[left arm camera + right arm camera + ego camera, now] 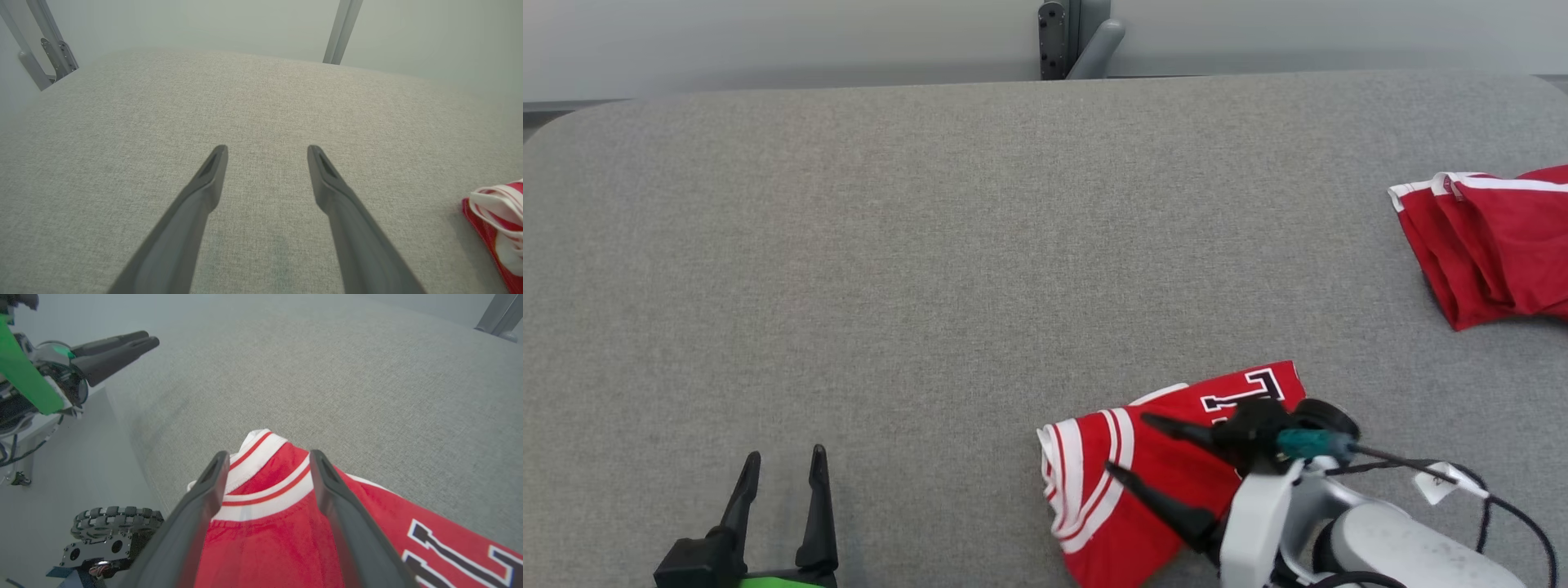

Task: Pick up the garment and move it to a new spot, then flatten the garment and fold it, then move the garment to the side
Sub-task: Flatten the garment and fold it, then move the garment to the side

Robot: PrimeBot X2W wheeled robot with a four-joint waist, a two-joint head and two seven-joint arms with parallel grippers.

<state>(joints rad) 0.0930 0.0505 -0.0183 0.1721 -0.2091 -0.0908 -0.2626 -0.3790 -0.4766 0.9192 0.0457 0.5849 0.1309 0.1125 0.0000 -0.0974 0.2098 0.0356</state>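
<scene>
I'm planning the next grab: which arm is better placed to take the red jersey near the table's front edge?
Right, probably. The right gripper is open over the red jersey, fingers either side of its striped trim. The left gripper, also open, is over bare grey table, off to the jersey's side.

A grey fabric table point(931, 245), metal post point(1062, 37) behind it, red white-trimmed cloth point(1494, 245) at right.

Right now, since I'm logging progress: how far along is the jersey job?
Done: jersey lies in a compact bundle on the table, near its edge. In hand: nothing; right gripper hangs open over it, left gripper open too. Left: whether that bundle is a finished fold is unclear; the move aside likely remains.
</scene>
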